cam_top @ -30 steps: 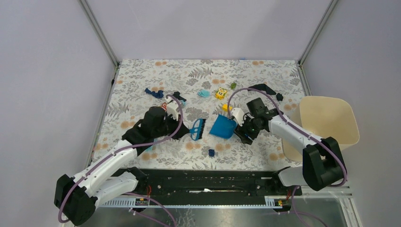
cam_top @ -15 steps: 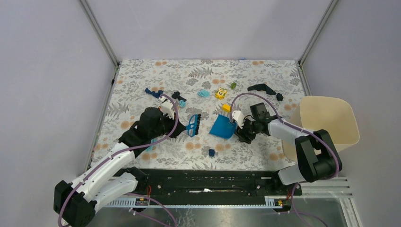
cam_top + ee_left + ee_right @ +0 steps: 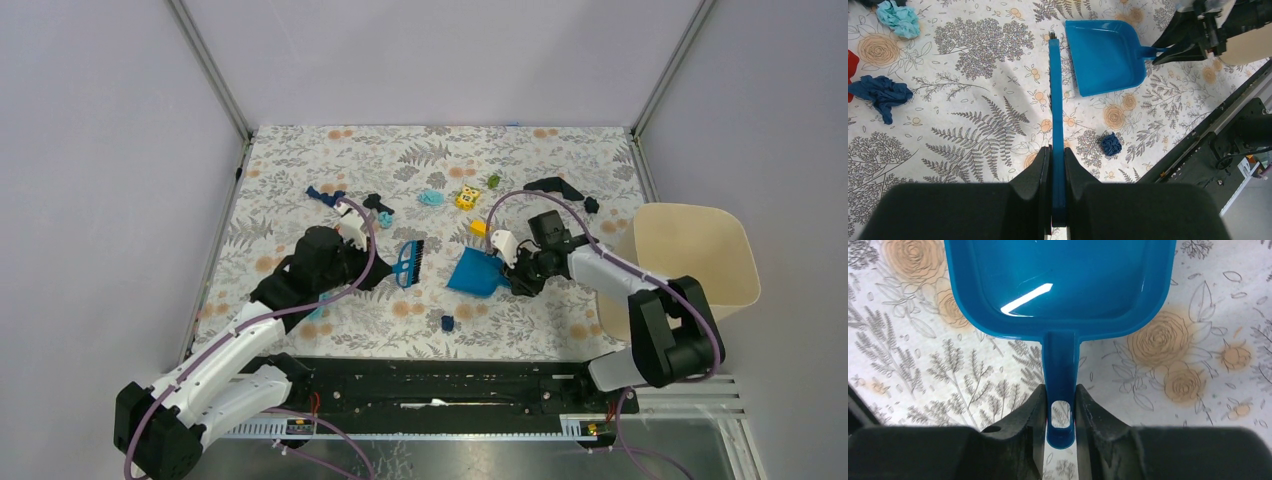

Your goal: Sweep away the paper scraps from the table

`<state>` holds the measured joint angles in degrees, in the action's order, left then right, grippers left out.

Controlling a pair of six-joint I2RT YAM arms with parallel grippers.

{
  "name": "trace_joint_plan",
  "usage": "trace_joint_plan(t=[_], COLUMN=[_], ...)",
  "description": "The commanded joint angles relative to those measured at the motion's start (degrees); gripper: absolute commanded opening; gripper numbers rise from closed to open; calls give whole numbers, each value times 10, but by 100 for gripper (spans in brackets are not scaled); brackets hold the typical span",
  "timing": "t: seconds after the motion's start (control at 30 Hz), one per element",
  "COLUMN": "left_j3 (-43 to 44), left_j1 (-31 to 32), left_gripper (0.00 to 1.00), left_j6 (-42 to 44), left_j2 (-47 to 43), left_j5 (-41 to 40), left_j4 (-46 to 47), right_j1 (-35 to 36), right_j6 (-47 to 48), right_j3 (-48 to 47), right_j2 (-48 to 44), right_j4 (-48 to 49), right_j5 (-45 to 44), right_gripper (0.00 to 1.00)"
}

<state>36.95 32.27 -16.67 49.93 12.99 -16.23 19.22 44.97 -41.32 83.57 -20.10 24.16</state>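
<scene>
Your left gripper (image 3: 1057, 150) is clamped tight on the blue plastic brush (image 3: 1055, 85), and your right gripper (image 3: 1062, 402) pinches the handle of the blue plastic dustpan (image 3: 1058, 285), whose pan is bare. Sweeping looks not yet begun: the wrinkly paper scraps (image 3: 898, 19) lie loose on the fern-printed cloth table (image 3: 973, 125), light cyan at upper left of the left wrist view, dark blue at left and below the dustpan.

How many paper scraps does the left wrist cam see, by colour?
Light cyan scraps: 1
Dark blue scraps: 2
Total: 3
The dark bit cut off at the top-left corner is not counted, because it is too cropped to identify.
</scene>
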Motion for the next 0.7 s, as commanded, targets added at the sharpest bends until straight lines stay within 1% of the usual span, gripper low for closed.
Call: trace_joint_plan(t=[0.0, 0.1, 0.2, 0.23, 0.3, 0.37, 0.43, 0.53, 0.6, 0.67], left_j3=[7, 19, 32, 36, 40, 52, 64, 73, 92, 106], left_j1=[-5, -6, -9, -10, -10, -10, -10, -10, -9, -8], left_gripper=[0, 0, 0, 0, 0, 0, 0, 0, 0, 0], left_j6=[-16, -30, -61, -79, -113, -152, -199, -269, -299, -332], left_j2=[2, 12, 28, 38, 65, 102, 137, 202, 255, 301], left_j5=[-3, 1, -1, -2, 10, 1, -27, -65, -75, -75], left_j4=[36, 49, 83, 103, 163, 225, 291, 398, 439, 472], right_j1=[0, 0, 0, 0, 0, 0, 0, -1, -1, -6], right_j6=[-14, -32, -66, -76, -101, -137, -177, -213, -222, -238], right_j3=[-48, -68, -78, -82, -84, -85, -92, -108, -116, -138], right_j2=[-65, -90, -118, -129, -156, -190, -228, -281, -304, -303], right_j4=[-120, -184, -230, -250, -268, -269, -271, -263, -248, -236], right_j5=[-13, -50, -90, -100, -125, -167, -203, -269, -318, -366], right_gripper=[9, 7, 3, 0, 0, 0, 0, 0, 0, 0])
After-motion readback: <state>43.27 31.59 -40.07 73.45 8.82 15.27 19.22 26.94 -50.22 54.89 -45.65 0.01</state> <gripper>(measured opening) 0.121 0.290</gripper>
